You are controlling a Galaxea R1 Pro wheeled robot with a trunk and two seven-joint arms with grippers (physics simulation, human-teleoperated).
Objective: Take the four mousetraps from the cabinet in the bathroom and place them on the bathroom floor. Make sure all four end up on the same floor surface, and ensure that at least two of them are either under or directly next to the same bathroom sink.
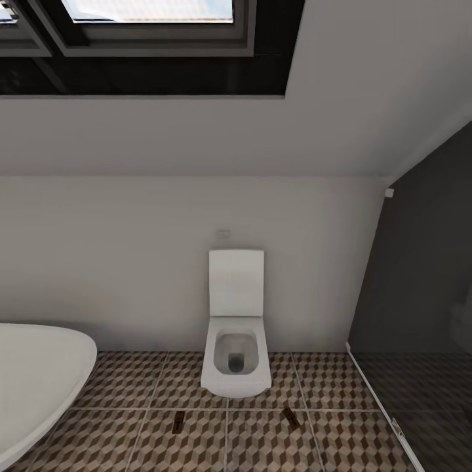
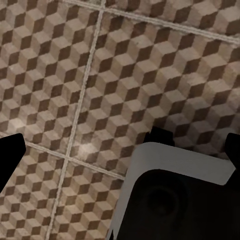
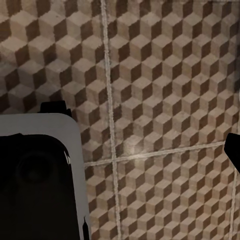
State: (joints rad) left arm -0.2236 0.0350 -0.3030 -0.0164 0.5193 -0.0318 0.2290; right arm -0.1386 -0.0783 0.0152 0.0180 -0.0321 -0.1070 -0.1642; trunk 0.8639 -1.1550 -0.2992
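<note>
Floor: I am looking down at the bathroom floor of big square tiles with brown, beige and grey cubes (image 1: 262,439). Pale lines are running between the tiles.
Open room: Bare tiles are lying in front of the white toilet with its lid up (image 1: 236,341). There is room between the toilet and the things on each side.
Edges: The round white bathtub edge (image 1: 39,380) is sitting at my left. A dark glass wall with a pale bottom rail (image 1: 419,328) is closing off my right. A plain white wall is standing behind the toilet.
Mousetraps: Two small flat dark-brown mousetraps are lying on the tiles in front of the toilet, well apart. One (image 1: 178,422) is nearer the bathtub, the other (image 1: 290,417) nearer the glass wall, turned a bit sideways.
My grippers: My wrist cameras are looking down at the tiles, with a grey and black part of me in each. I cannot tell if my left or right gripper is open or closed, or holding anything.
</note>
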